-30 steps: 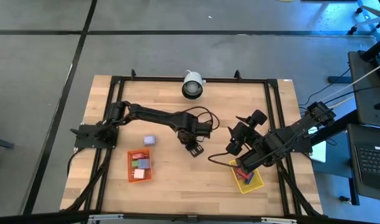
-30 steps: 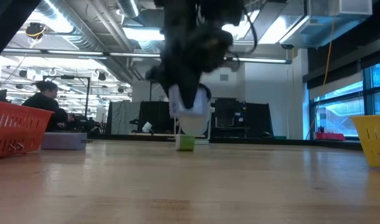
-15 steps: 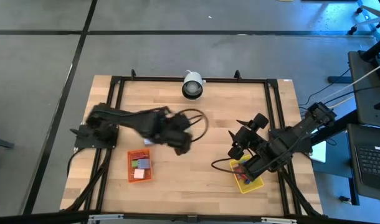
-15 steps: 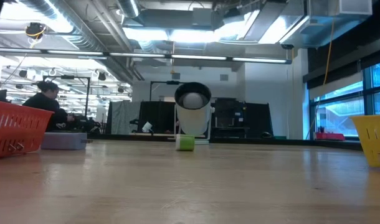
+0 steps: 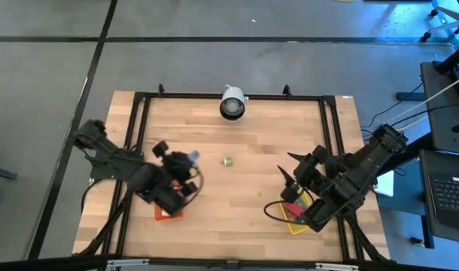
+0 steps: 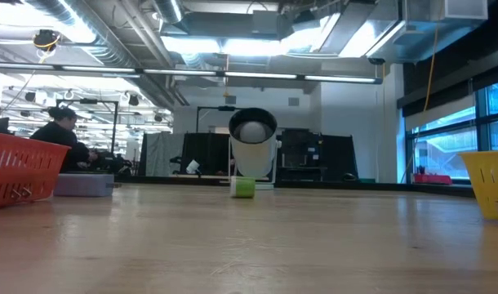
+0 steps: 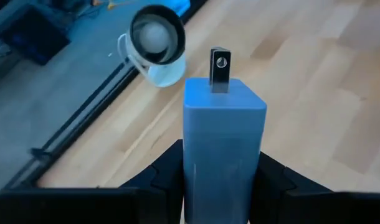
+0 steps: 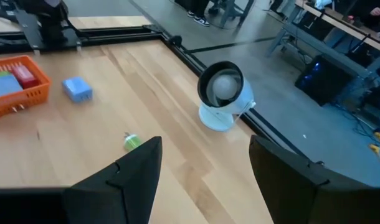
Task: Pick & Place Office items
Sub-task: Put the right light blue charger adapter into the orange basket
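Transport step: left gripper (image 7: pixel 220 180) fingers clamp the blue block (image 7: pixel 222 140) on the way to the orange tray (image 5: pixel 163 214) at bench left. Next: lower, release inside. Right gripper (image 8: pixel 202 168) open, near yellow tray (image 5: pixel 305 223).

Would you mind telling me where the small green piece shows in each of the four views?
High view: green piece mid-table, below the white camera.
Low view: centre, before that camera.
Left wrist view: not in it.
Right wrist view: between camera and orange tray.
Shared landmark: the white camera.
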Robot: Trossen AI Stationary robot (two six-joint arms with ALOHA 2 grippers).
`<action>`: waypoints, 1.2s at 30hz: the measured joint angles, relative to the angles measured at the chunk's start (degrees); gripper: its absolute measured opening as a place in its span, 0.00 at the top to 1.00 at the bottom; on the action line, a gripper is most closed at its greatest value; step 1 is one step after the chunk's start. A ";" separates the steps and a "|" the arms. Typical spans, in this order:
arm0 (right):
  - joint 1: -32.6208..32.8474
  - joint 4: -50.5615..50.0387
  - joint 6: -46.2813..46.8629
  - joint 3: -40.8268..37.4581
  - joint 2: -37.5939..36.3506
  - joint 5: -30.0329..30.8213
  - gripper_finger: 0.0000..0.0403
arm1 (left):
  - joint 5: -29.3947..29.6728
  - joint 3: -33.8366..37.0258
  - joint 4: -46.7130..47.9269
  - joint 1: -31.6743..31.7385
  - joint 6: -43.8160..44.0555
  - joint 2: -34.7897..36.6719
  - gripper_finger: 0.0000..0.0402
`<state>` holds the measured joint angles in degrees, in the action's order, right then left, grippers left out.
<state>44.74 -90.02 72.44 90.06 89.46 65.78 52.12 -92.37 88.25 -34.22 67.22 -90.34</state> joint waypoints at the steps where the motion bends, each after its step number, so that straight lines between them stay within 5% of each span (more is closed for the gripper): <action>1: 0.12 0.02 0.21 0.00 0.01 -0.02 0.40 | 0.92 3.70 -2.35 -0.94 1.26 2.19 0.72; 8: 0.39 0.00 2.15 0.00 -0.01 -0.02 0.40 | 1.80 27.07 -22.94 -5.96 1.45 16.24 0.72; 15: 0.39 0.04 4.62 0.00 -0.01 -1.30 0.40 | -3.43 42.81 -32.24 -11.51 4.72 24.73 0.72; 23: 0.39 0.24 5.48 0.00 0.01 -2.16 0.40 | -5.82 49.37 -42.19 -20.20 -5.11 30.83 0.72; 36: 0.37 0.87 6.63 0.00 0.01 -1.33 0.40 | -14.83 56.88 -47.52 -22.16 3.87 29.41 0.72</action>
<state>45.10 -89.14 79.07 90.06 89.47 64.45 37.29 -35.49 40.73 -56.38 71.09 -60.93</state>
